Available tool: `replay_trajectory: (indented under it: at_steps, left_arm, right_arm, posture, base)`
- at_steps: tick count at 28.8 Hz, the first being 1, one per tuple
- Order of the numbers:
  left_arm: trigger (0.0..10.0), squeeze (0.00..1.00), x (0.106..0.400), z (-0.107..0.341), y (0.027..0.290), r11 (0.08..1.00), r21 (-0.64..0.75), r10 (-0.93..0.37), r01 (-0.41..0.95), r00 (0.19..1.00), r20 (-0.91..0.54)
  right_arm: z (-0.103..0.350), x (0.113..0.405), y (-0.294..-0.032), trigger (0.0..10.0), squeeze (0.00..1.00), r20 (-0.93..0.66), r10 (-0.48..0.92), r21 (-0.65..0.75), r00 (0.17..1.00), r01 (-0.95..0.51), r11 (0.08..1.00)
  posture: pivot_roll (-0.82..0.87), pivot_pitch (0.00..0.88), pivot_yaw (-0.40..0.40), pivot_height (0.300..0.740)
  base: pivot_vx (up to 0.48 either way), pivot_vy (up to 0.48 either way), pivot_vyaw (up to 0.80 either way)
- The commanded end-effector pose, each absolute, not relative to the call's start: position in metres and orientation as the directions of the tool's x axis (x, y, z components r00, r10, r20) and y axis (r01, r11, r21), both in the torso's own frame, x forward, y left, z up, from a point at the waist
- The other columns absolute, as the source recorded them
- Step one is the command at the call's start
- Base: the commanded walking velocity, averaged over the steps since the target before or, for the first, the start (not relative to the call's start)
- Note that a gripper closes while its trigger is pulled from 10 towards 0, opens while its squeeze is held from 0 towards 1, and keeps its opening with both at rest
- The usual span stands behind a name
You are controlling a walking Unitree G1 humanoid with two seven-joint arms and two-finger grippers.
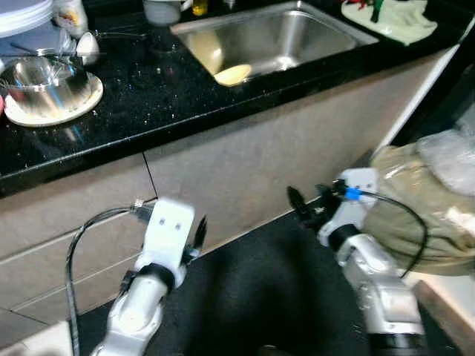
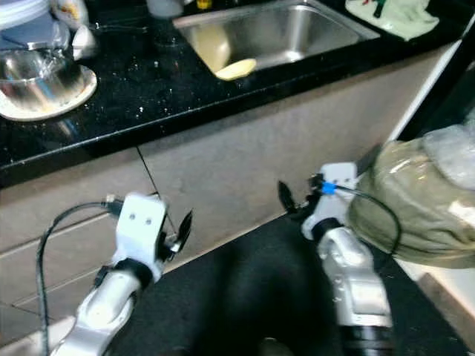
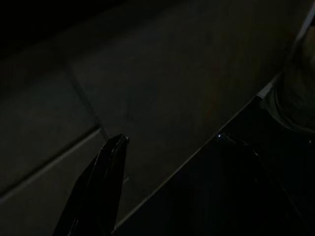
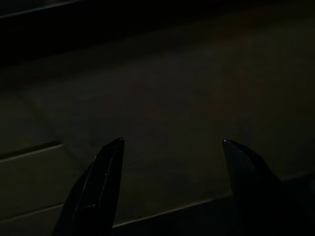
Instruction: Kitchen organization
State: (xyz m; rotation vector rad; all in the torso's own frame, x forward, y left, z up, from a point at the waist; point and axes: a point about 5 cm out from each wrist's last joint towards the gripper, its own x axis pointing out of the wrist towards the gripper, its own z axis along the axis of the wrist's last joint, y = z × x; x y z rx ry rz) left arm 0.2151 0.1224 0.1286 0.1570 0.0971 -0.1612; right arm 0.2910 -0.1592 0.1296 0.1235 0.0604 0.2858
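Approach to the countertop, both grippers low and empty.
Left gripper (image 1: 199,236) and right gripper (image 1: 306,205) hang before the cabinet front, fingers spread wide, holding nothing. The steel pot (image 1: 43,81) sits at the countertop's (image 1: 163,96) left end, a yellowish item (image 1: 233,74) in the sink (image 1: 312,41). Best raise an arm clear of the counter's front edge before reaching.

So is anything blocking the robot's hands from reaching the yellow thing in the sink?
Yes. Both the left gripper and right gripper hang below the black countertop, facing the cabinet front. The yellow thing lies up in the sink.
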Motion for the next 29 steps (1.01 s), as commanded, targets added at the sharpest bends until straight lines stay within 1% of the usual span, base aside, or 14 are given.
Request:
replay_trajectory:
  at_steps: [1, 2, 3, 6, 14, 29]
  left_arm:
    - [10.0, 0.00, 0.214, 0.122, 0.125, 0.985, 0.080, -0.144, 0.155, 0.982, -0.124]
    - [10.0, 0.00, 0.214, 0.122, 0.125, 0.985, 0.080, -0.144, 0.155, 0.982, -0.124]
    - [10.0, 0.00, 0.215, 0.118, 0.128, 0.989, 0.036, -0.136, 0.142, 0.982, -0.131]
    - [10.0, 0.00, 0.217, 0.116, 0.131, 0.991, 0.005, -0.131, 0.133, 0.983, -0.132]
    - [10.0, 0.00, 0.216, 0.115, 0.134, 0.995, -0.015, -0.098, 0.097, 0.989, -0.111]
    - [10.0, 0.00, 0.217, 0.114, 0.134, 0.993, -0.039, -0.116, 0.113, 0.988, -0.098]
  right_arm:
    - [0.124, 0.292, -0.156, 10.0, 0.00, -0.066, 0.273, 0.091, 0.960, -0.266, 0.960]
    - [0.124, 0.292, -0.156, 10.0, 0.00, -0.066, 0.273, 0.091, 0.960, -0.266, 0.960]
    - [0.122, 0.294, -0.154, 10.0, 0.00, -0.075, 0.269, 0.072, 0.960, -0.263, 0.962]
    - [0.119, 0.296, -0.154, 10.0, 0.00, -0.086, 0.253, 0.061, 0.964, -0.249, 0.967]
    - [0.114, 0.294, -0.155, 10.0, 0.00, -0.096, 0.241, 0.039, 0.966, -0.238, 0.971]
    - [0.112, 0.294, -0.150, 10.0, 0.00, -0.091, 0.268, 0.041, 0.959, -0.265, 0.963]
  posture:
    - [0.05, 0.080, -0.047, 0.740]
    - [0.05, 0.080, -0.047, 0.740]
    - [0.06, 0.079, -0.049, 0.740]
    - [0.05, 0.080, -0.045, 0.740]
    - [0.04, 0.090, -0.046, 0.740]
    - [0.05, 0.097, -0.044, 0.740]
  base:
    - [0.000, 0.000, 0.00]
    - [0.000, 0.000, 0.00]
    - [0.000, 0.000, 0.00]
    - [0.000, 0.000, 0.00]
    - [0.000, 0.000, 0.78]
    - [0.000, 0.000, 0.80]
